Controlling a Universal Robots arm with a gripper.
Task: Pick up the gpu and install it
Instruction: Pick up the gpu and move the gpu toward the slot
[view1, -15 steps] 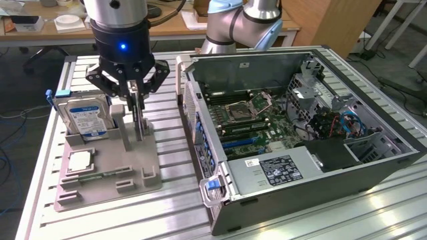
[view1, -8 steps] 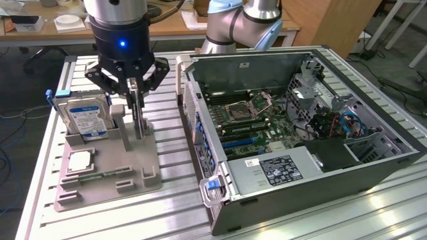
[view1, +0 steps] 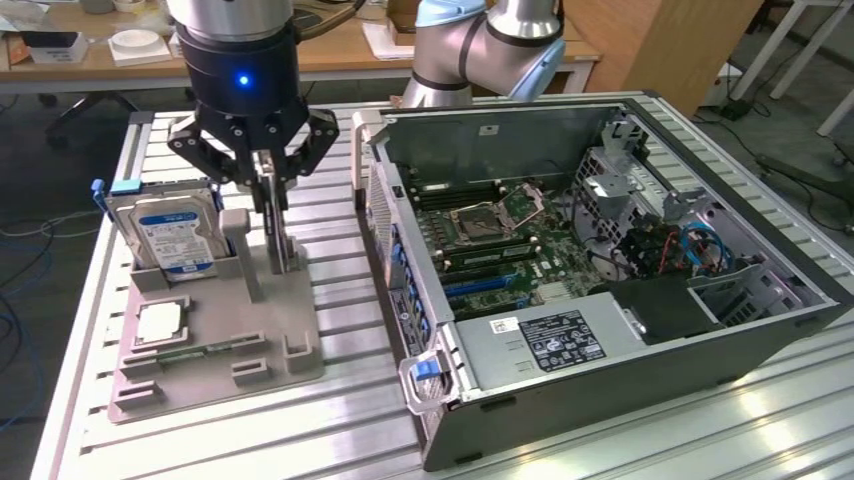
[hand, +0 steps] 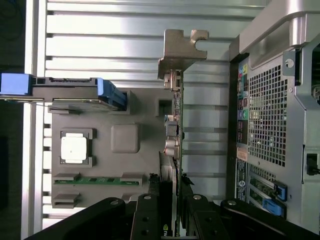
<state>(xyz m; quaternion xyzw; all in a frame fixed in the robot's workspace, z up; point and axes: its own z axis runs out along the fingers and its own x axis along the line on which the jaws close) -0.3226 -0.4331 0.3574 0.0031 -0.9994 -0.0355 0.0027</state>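
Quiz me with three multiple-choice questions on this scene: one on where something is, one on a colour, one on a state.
1. Where is the gpu?
A) standing on edge in the grey tray
B) lying on the wooden desk behind
C) flat on the metal table

2. Which colour is on the hard drive label?
A) red
B) blue
C) yellow

3. How is the computer case?
A) closed up
B) open, insides showing
C) wrapped in plastic

Answers:
1 A, it stands upright in a tray slot beside the hard drive.
2 B, the label is blue and white.
3 B, the motherboard is in plain sight.
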